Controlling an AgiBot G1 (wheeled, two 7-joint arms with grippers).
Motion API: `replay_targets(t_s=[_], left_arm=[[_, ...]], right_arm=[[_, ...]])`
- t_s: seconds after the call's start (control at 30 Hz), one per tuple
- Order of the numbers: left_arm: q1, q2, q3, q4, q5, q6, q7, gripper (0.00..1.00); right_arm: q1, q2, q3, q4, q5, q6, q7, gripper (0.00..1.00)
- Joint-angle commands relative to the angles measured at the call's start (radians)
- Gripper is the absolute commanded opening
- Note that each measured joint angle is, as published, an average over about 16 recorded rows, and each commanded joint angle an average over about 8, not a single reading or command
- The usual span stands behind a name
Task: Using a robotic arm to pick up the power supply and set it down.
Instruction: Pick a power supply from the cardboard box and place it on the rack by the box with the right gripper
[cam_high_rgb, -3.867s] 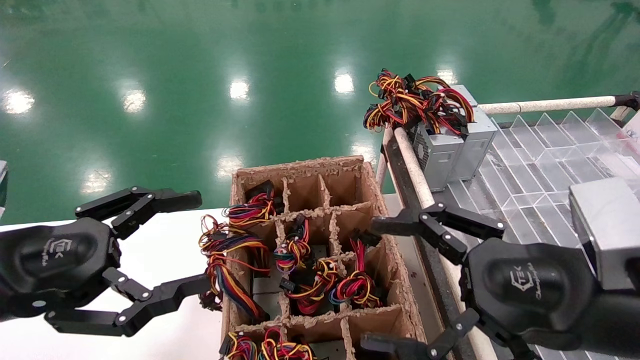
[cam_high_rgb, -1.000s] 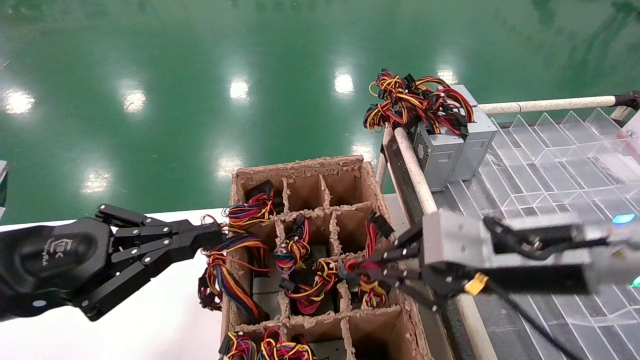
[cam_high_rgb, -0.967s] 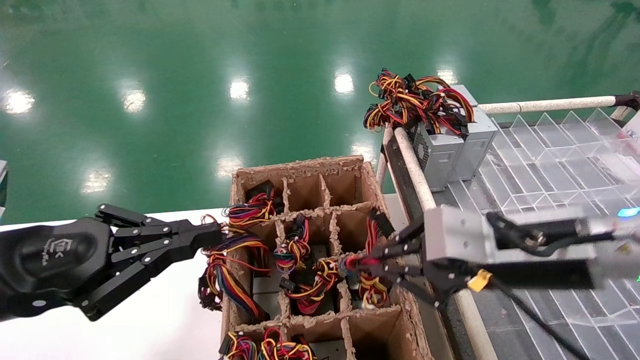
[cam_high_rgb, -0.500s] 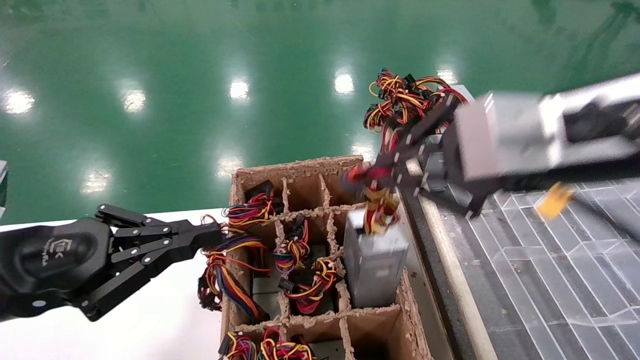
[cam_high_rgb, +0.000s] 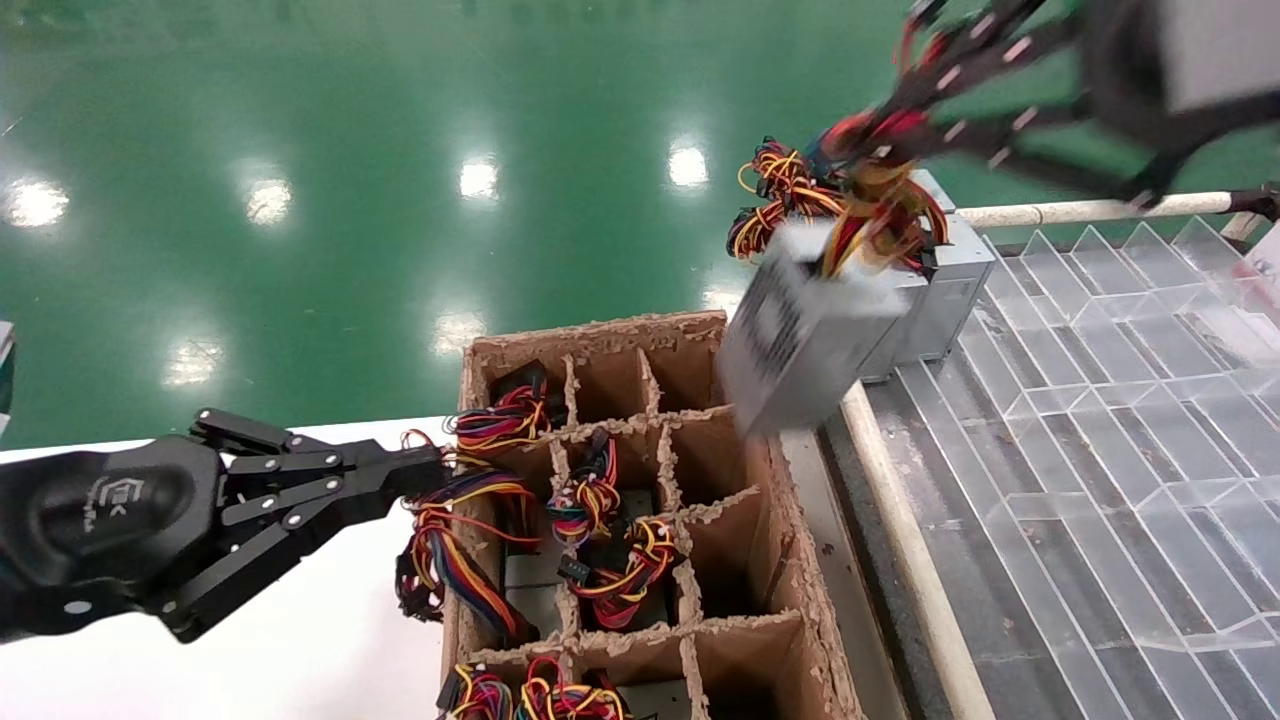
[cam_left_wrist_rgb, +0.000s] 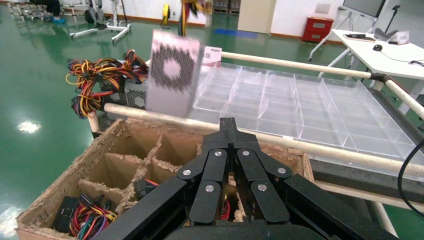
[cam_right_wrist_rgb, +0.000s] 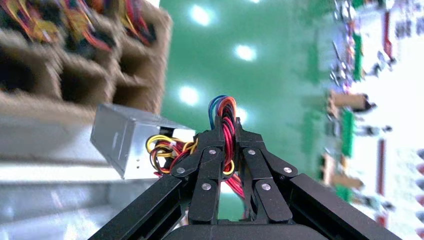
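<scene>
Upper right, the black claw-fingered right end effector (cam_high_rgb: 868, 135) is clamping the wire bunch (cam_high_rgb: 875, 205) of the small grey metal power supply (cam_high_rgb: 800, 335), seemingly hanging tilted; left end effector (cam_high_rgb: 415, 470) is sitting closed

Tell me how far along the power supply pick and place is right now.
Pick done: the power supply hangs clear above the cardboard crate, its wires pinched in the right end effector. In hand: carrying it toward the clear tray, near two grey units there. Left: setting it down and releasing. The left end effector is shut by the crate's other side.
</scene>
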Motion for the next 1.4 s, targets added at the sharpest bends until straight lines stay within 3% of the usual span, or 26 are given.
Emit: replay_targets(t_s=[0.03, 0.43, 0.7, 1.13, 1.4], left_arm=[[0.000, 0.000, 0.000, 0.000, 0.000, 0.000, 0.000, 0.00], [0.000, 0.000, 0.000, 0.000, 0.000, 0.000, 0.000, 0.00], [0.000, 0.000, 0.000, 0.000, 0.000, 0.000, 0.000, 0.00], [0.000, 0.000, 0.000, 0.000, 0.000, 0.000, 0.000, 0.00], [0.000, 0.000, 0.000, 0.000, 0.000, 0.000, 0.000, 0.00]], right_arm=[[0.043, 0.013, -0.022, -0.011, -0.011, 0.001, -0.015, 0.00], [0.196, 0.014, -0.121, -0.270, -0.204, 0.021, -0.177, 0.00], [0.206, -0.034, -0.170, -0.486, -0.309, 0.080, -0.306, 0.00], [0.103, -0.180, -0.179, -0.870, -0.322, 0.285, -0.560, 0.00], [0.039, -0.271, -0.160, -1.047, -0.297, 0.459, -0.684, 0.00]])
